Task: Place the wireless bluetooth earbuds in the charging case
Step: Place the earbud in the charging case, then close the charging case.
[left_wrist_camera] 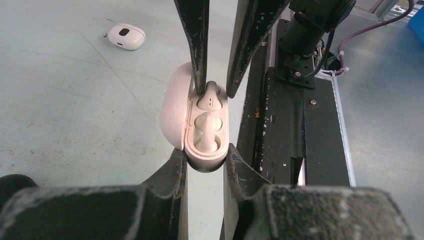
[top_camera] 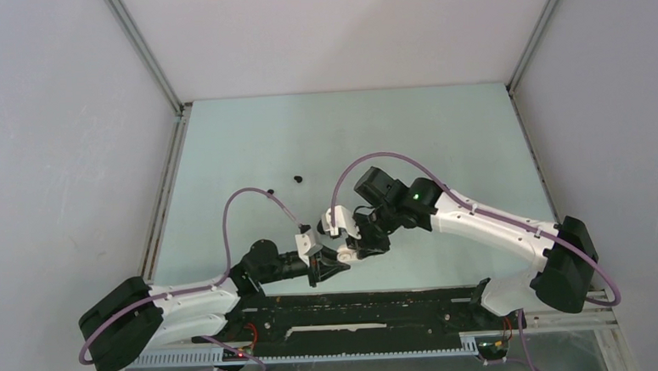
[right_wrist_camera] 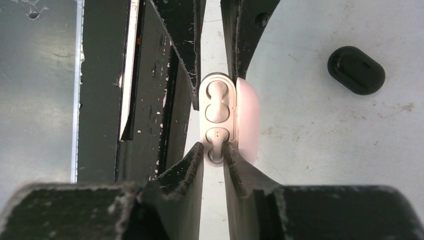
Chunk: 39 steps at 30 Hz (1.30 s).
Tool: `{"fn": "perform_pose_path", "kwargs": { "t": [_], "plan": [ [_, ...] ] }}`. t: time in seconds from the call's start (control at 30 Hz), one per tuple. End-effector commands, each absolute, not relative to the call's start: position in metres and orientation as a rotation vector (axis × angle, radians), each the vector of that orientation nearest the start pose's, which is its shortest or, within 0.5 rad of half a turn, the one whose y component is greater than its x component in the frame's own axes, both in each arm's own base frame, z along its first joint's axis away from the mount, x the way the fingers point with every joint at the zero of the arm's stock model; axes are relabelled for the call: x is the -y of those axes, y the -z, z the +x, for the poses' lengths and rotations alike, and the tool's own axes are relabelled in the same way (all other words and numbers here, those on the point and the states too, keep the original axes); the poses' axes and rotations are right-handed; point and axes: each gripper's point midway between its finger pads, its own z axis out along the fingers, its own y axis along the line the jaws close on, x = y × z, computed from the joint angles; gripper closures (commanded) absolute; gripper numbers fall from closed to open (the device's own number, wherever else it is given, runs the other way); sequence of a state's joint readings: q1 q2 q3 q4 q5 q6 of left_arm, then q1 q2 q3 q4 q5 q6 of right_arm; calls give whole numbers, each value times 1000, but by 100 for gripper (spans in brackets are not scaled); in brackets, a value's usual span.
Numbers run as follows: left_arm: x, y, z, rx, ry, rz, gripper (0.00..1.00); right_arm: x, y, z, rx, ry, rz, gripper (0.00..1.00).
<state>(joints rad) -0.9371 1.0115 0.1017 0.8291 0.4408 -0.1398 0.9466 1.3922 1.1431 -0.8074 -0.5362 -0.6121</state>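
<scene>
Black rail point(top_camera: 357, 307): the mounting strip along the near edge. The work goes on just beside it, over the pale counter point(left_wrist_camera: 60, 110).
Left jaws: pressed onto the rounded end of the white charging case point(left_wrist_camera: 172, 100), one on each flank. The lid stands open to the counter side.
Seated earbud point(left_wrist_camera: 207, 134): a white bud lying in the socket nearer the left jaws. It looks fully home.
Second earbud point(left_wrist_camera: 211, 99): a white bud at the other socket, in or nearly in its well. I cannot tell whether it is fully down.
Right jaws: narrow, coming in from the opposite end, with one tip on each side of the second earbud. I cannot tell whether they pinch it or only flank it.
Step, as I judge it: the last bud of this case is being seated, with the release under way.
Risk, bud: if the right jaws spread before the bud is down, it may tip out and drop onto the counter or the rail.
Risk, case: the left jaws hold only a curved end, so an off-axis push could twist or squirt the case loose.
Risk, withdrawal: a tip dragging on the bud could lift it back out.
Black case point(right_wrist_camera: 356, 70): closed, lying on the counter near the work.
Spare white case point(left_wrist_camera: 126, 36): farther off on the counter.
Dark specks point(top_camera: 298, 179): two of them, well beyond the arms. They may be black earbuds, but they are too small to tell.
</scene>
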Motion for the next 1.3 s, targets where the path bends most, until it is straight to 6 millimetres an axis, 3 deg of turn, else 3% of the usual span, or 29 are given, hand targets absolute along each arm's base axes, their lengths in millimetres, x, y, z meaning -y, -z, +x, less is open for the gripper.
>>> {"fn": "perform_pose_path", "kwargs": {
  "t": [0.0,0.3,0.4,0.5,0.63,0.67,0.7,0.73,0.83,1.0,1.27],
  "plan": [
    [294,-143,120,-1378,1169,973,100,-292,-156,124,-1709,-810,-1947,74],
    [296,-138,123,-1406,1166,972,100,-260,-181,104,-1690,-821,-1955,71],
    [298,-138,123,-1412,1169,975,100,-255,-191,115,-1702,-807,-1880,71],
    [299,-136,123,-1423,1174,979,100,-258,-207,143,-1709,-752,-1710,69],
    [301,-132,122,-1436,1181,989,100,-261,-223,175,-1644,-676,-1576,51],
    [301,-132,122,-1438,1182,990,100,-263,-224,183,-1655,-701,-1543,36],
    [302,-131,123,-1441,1182,991,100,-265,-223,188,-1685,-774,-1495,7],
    [302,-131,123,-1442,1182,992,100,-266,-220,197,-1746,-847,-1421,1],
    [301,-131,123,-1441,1180,991,100,-277,-198,181,-1817,-1083,-1515,0],
    [301,-131,122,-1437,1182,994,100,-283,-156,161,-1864,-1074,-1737,0],
    [302,-130,127,-1471,1177,959,100,-295,-138,116,-1777,-1163,-1958,10]
  ]
}}
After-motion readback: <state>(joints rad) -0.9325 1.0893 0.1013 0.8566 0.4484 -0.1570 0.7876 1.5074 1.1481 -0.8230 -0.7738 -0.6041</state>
